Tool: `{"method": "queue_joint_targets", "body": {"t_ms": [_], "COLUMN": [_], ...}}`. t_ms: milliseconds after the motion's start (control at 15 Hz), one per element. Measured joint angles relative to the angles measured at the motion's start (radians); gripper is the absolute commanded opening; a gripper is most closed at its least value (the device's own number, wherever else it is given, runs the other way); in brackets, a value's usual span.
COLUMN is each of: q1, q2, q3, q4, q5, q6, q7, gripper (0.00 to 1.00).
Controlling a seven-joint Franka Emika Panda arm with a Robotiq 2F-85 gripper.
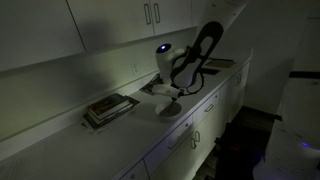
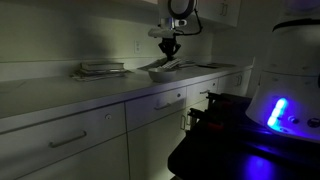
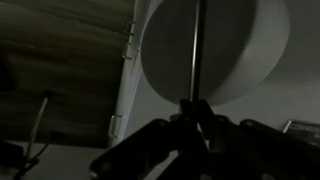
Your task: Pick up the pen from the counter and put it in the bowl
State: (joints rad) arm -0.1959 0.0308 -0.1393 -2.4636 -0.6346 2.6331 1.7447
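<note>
Directly over the bowl (image 2: pixel 165 71) hung the gripper (image 2: pixel 170 46), tilted somewhat off straight down. The arm (image 1: pixel 200 50) reached out over the counter (image 2: pixel 60 95) in a tall arch, its elbow high against the upper cabinets (image 1: pixel 150 12). In the wrist view the jaws stood drawn close together with the pen (image 3: pixel 197 50) between them; the picture was dim, so the grip looked firm but could not be called certain. From the jaw tips the pen ran straight on as a thin dark line across the pale round of the bowl, which filled the view just beyond the jaws. In both exterior views the bowl sat on the counter right beneath the jaws and apart from them, and in the first the pen showed as a thin dark line below the jaws. Well off to one side of the jaws lay a flat book-like stack (image 1: pixel 110 108).
</note>
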Motion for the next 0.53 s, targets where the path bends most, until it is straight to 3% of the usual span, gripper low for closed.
{"method": "queue_joint_targets", "body": {"t_ms": [67, 133, 533], "q1": [0.002, 0.006, 0.066], "q2": [0.026, 0.052, 0.117], "q3": [-0.002, -0.004, -0.036], "q4": [0.019, 0.038, 0.102], "q5": [0.003, 0.008, 0.029], "q6": [0.0, 0.0, -0.003], "q7": [0.007, 0.007, 0.013], "gripper": [0.38, 0.4, 0.84]}}
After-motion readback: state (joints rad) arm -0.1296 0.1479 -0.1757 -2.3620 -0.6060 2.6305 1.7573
